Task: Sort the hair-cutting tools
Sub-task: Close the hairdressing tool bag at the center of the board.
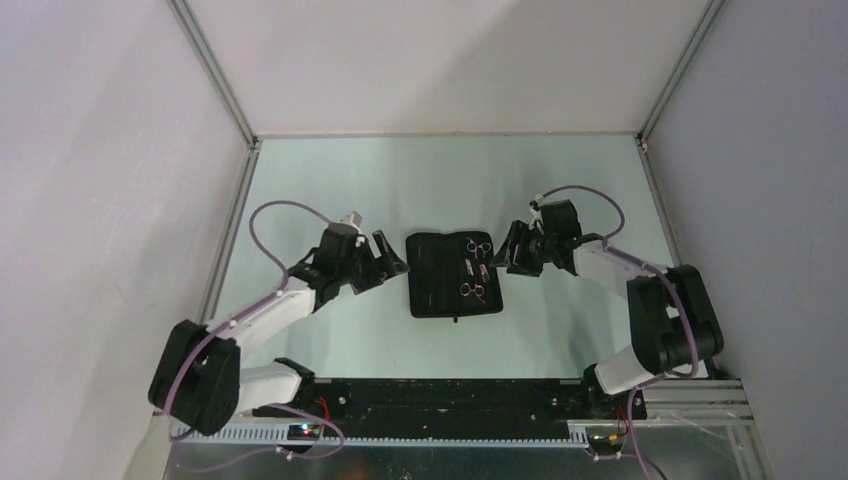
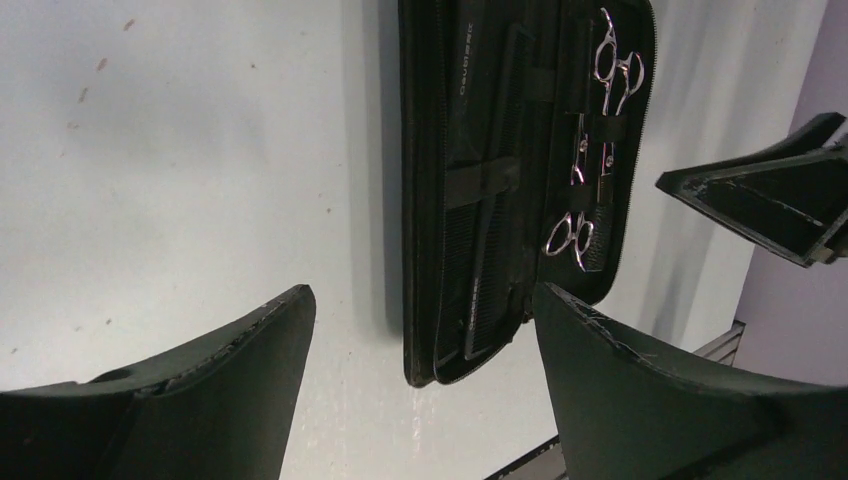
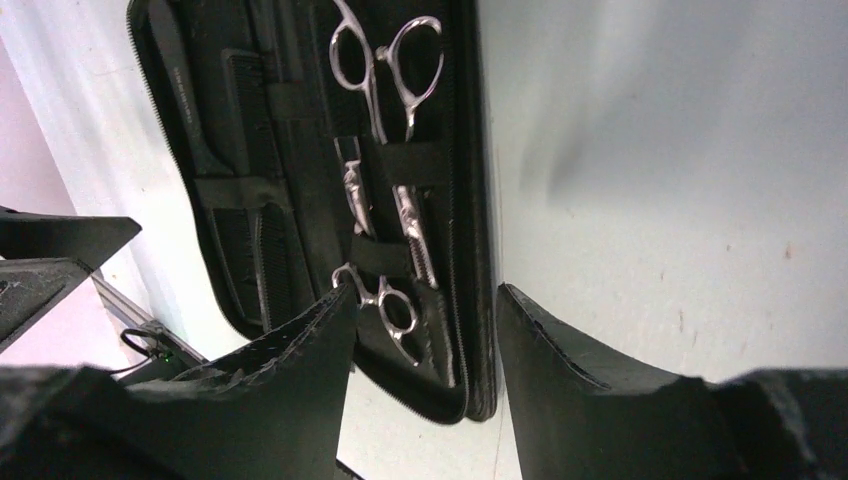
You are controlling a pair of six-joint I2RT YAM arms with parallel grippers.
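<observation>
A black zip case [image 1: 415,300] lies open in the middle of the table. Two silver scissors [image 1: 478,249] [image 1: 472,290] are strapped into its right half. Its left half holds two black combs [image 2: 495,200] under elastic bands. In the right wrist view the scissors [image 3: 385,70] [image 3: 390,300] point toward each other, and the handled comb [image 3: 185,80] lies beside the flat comb [image 3: 265,260]. My left gripper [image 1: 392,262] [image 2: 422,300] stands open, just left of the case. My right gripper [image 1: 508,250] [image 3: 428,295] is open over the case's right edge [image 3: 480,200], holding nothing.
The pale table [image 1: 560,190] is walled in by white panels at the left, back and right. A black rail [image 1: 440,395] with cables runs along the near edge between the arm bases.
</observation>
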